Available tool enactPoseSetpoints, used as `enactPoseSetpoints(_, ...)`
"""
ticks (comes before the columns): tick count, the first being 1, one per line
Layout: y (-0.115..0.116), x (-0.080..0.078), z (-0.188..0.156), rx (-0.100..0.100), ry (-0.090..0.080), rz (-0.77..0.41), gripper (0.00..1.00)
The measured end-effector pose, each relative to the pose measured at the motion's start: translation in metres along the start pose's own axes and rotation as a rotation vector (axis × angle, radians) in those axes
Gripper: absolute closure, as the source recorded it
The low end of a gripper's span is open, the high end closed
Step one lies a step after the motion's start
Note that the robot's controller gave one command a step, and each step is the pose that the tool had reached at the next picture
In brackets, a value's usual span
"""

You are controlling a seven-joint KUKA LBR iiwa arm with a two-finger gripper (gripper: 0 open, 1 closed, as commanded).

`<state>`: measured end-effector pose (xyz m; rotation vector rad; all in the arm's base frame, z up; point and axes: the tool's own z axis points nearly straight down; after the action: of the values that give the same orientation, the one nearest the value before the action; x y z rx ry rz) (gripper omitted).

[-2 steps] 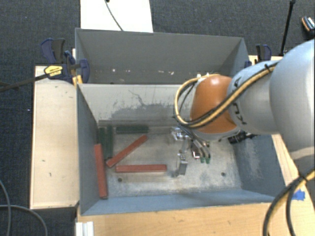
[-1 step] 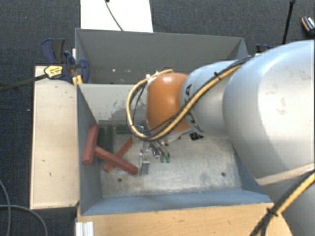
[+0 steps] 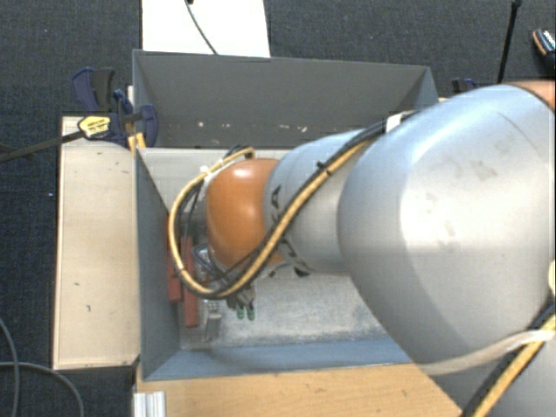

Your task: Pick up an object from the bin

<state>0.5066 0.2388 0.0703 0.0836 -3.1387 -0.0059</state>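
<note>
The big grey arm [image 3: 434,233] is the largest thing here; it comes in over the bin's right side and covers most of the bin's floor; it leans down toward the bin's left wall.

The grey metal bin [image 3: 278,94] is next in size; its back wall stands tall and bare; a strip of its pale, speckled floor shows near its front wall, under the arm.

The round orange cover [image 3: 239,211] sits on the end of the arm, in the left half of the bin; yellow and black cables [image 3: 185,211] loop round it on the side facing the bin's left wall, and run back along the arm.

A flat red-brown block [image 3: 177,287] lies against the bin's left wall, near the front left corner; it is the one loose thing that shows in the bin.

The gripper [image 3: 213,314] points down just under the orange cover, in the bin's front left corner, right beside the red-brown block; the cover and cables hide most of it, so I cannot tell if it is wide or narrow, or if it holds the block.

Two tiny green bits [image 3: 245,313] show low over the bin's floor, just beside the gripper; I cannot tell what they are.
</note>
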Motion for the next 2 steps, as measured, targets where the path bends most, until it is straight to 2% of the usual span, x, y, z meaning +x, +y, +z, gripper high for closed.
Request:
enactPoseSetpoints(1,-0.055,-0.007,0.0,0.005,-0.001,0.246,0.0)
enactPoseSetpoints(2,-0.006,-0.077,0.004,0.024,0.028,0.445,0.0)
